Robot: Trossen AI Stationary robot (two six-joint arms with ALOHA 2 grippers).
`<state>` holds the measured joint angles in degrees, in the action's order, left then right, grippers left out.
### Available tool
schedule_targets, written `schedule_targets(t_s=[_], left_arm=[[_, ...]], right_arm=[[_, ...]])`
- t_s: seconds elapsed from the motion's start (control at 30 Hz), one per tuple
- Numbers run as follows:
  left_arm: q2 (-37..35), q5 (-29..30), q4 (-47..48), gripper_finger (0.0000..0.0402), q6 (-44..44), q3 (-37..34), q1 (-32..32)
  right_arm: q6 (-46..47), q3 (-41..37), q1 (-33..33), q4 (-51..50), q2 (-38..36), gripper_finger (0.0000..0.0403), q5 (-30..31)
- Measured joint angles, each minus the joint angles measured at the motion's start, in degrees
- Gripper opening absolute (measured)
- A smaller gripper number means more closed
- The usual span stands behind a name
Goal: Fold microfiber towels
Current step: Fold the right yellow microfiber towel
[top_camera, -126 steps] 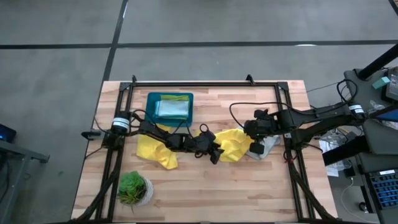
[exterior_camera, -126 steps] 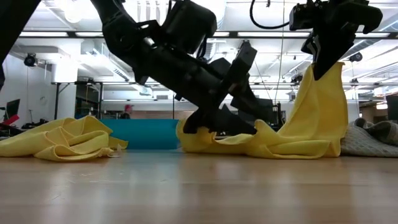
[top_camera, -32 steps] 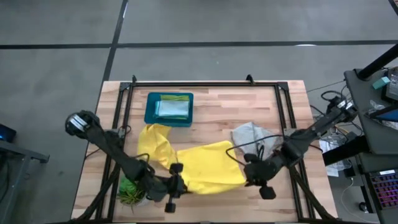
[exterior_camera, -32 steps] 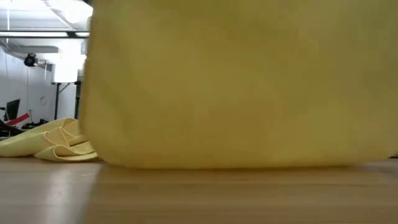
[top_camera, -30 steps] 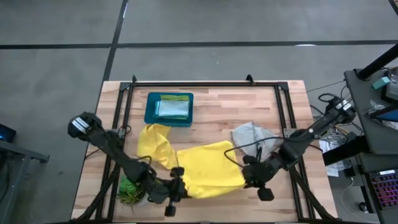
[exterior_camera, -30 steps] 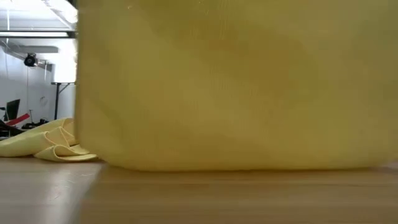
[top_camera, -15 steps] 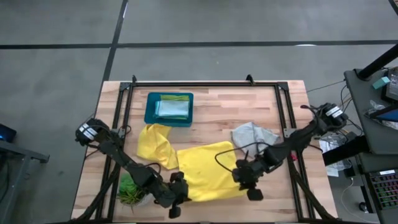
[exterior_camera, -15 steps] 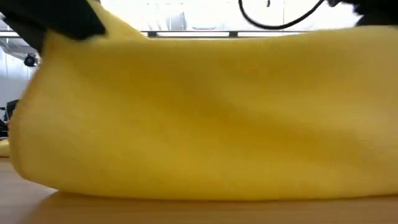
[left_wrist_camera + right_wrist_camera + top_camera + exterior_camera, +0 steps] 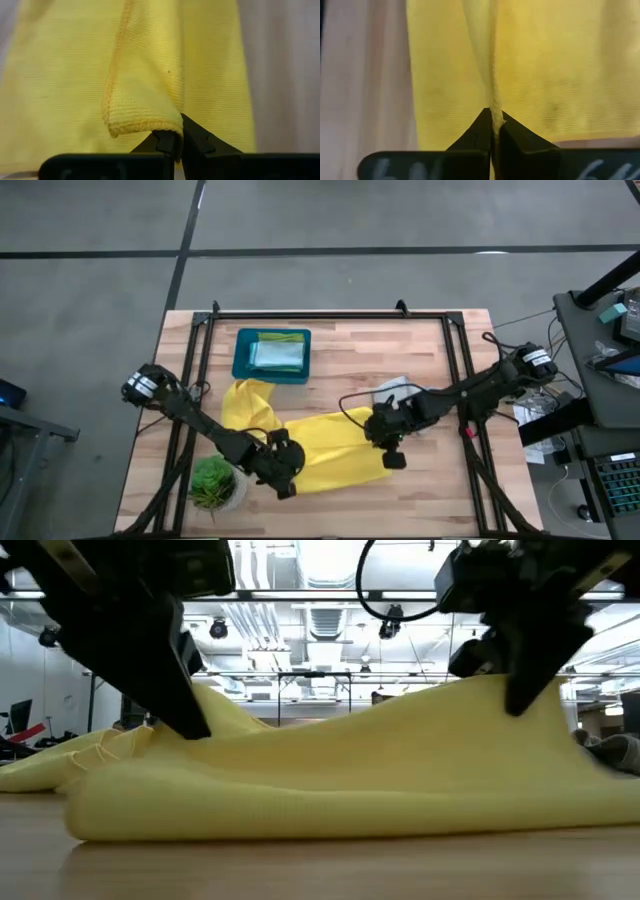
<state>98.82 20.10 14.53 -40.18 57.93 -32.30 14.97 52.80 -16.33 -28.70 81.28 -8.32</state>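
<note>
Left gripper [image 9: 284, 465]: that's mine, low in the centre-left of the overhead frame, fingers pinched tight on a corner of the yellow towel [image 9: 325, 448]. From my left wrist camera the hemmed corner [image 9: 142, 122] folds right into the closed fingertips [image 9: 167, 140].

Right gripper [image 9: 392, 445]: mine too, just right of centre in the overhead frame, clamped on the towel's opposite edge. My right wrist camera shows a thin fold of yellow cloth [image 9: 490, 107] squeezed between the two fingers [image 9: 475, 132].

Yellow towel in play: spread across the lower middle of the overhead frame, stretched between my two grippers. At table level it lies long and low along the wood [image 9: 350, 795], lifted at both ends where I grip it, left gripper [image 9: 190, 720] at the left of that frame, right gripper [image 9: 525, 690] at the right.

Second yellow towel [image 9: 245, 408]: crumpled, left of centre in the overhead frame, just above my left gripper and touching the stretched towel's left end. At table level it peeks out at far left [image 9: 60, 760].

Grey towel [image 9: 395, 392]: bunched up right of centre, partly behind my right arm; a bit shows at the far right edge at table level [image 9: 615, 750].

Tray [image 9: 240, 365]: teal, upper left of the table [image 9: 340, 345], with folded cloths [image 9: 275, 352] lying inside, pale blue and green showing.

Plant [image 9: 212, 480]: small green plant in a pale pot at lower left, just beside my left arm.
</note>
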Motion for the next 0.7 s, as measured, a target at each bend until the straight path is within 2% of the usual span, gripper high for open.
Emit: schedule_targets(t_s=[0.23,0.47,0.6,0.7], left_arm=[[-1.1,1.7,7.5,0.0000,0.0,-0.2,2.8],[-1.1,3.4,10.1,0.0000,0.0,-0.2,5.0],[-1.1,6.6,13.1,0.0000,-2.7,-0.2,5.4],[-1.1,8.6,13.3,0.0000,-4.3,-0.2,5.4]], right_arm=[[-5.6,0.0,4.9,0.0,0.0,0.0008,1.1],[-8.5,0.0,8.4,-0.1,0.5,0.0008,1.2],[-9.9,0.0,9.7,-0.2,1.6,0.0008,1.4],[-11.3,0.0,10.3,-0.2,3.1,0.0008,4.2]])
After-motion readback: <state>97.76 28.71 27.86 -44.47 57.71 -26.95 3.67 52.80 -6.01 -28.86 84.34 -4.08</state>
